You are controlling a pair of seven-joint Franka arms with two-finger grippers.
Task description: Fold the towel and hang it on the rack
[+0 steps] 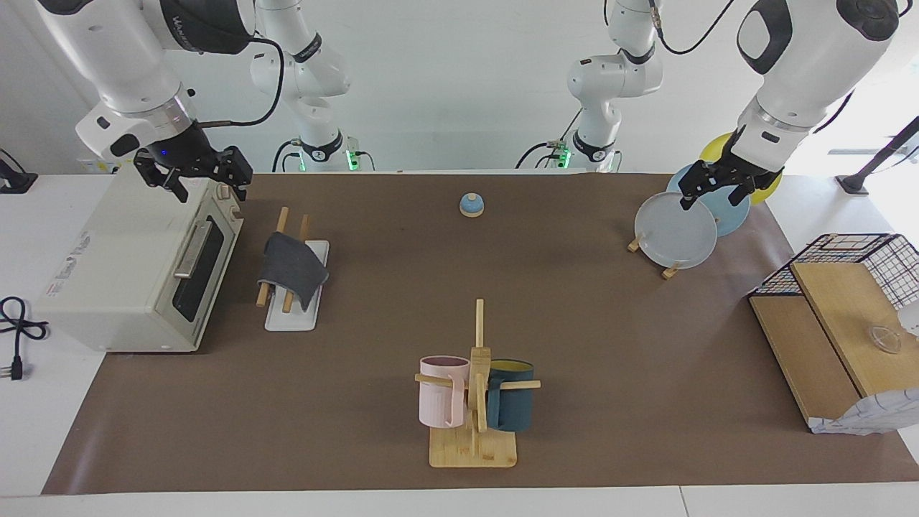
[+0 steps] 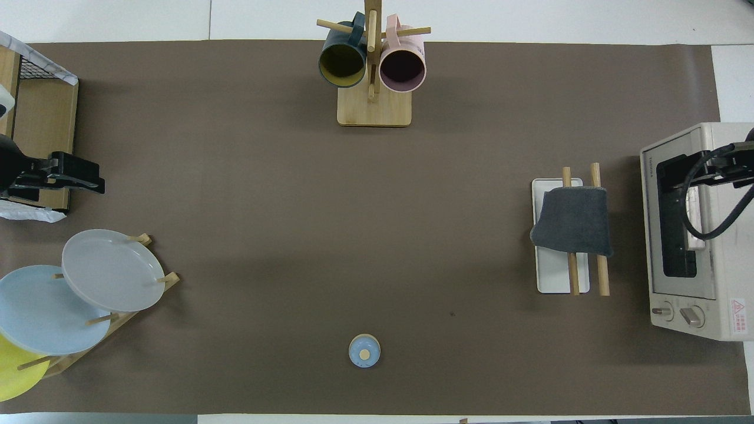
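The towel [image 1: 291, 269] [image 2: 574, 221] hangs dark grey side out, draped across both wooden rods of the rack [image 1: 294, 316] [image 2: 554, 277], beside the toaster oven at the right arm's end of the table. One corner sags onto the rack's white base. My right gripper [image 1: 208, 187] [image 2: 671, 171] hovers open over the top of the toaster oven, apart from the towel and holding nothing. My left gripper [image 1: 712, 199] [image 2: 88, 179] waits open and empty above the plate stand at the left arm's end.
A cream toaster oven [image 1: 122, 266] stands next to the rack. A bamboo mug tree [image 1: 474, 402] with pink and teal mugs is mid-table, farther from the robots. A plate stand [image 1: 675, 233], a small blue bell [image 1: 471, 205] and a wire-and-wood shelf [image 1: 840, 301] are also here.
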